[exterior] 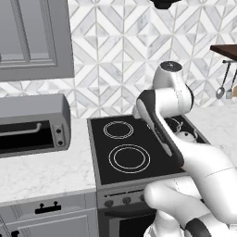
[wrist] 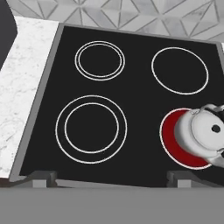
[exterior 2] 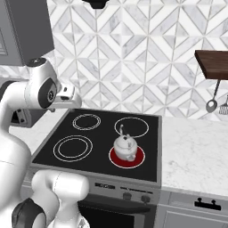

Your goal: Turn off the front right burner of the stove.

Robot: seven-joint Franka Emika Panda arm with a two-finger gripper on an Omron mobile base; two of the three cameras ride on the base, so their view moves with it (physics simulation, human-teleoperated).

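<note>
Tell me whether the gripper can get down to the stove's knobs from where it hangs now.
Probably yes. The gripper hangs above the stove, and nothing stands between it and the knobs on the grey front panel; the kettle sits back on the lit front right burner.

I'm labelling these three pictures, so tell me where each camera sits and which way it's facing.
Left base view: behind the arm's left, facing forward-down over the stove and toaster oven; the white arm rises at lower right.
Right base view: behind its right, facing the same stove; the arm rises at left.
Hand view: above the cooktop, looking down; grey fingers at bottom.
Right base and hand views share the kettle on the lit front right burner.
</note>
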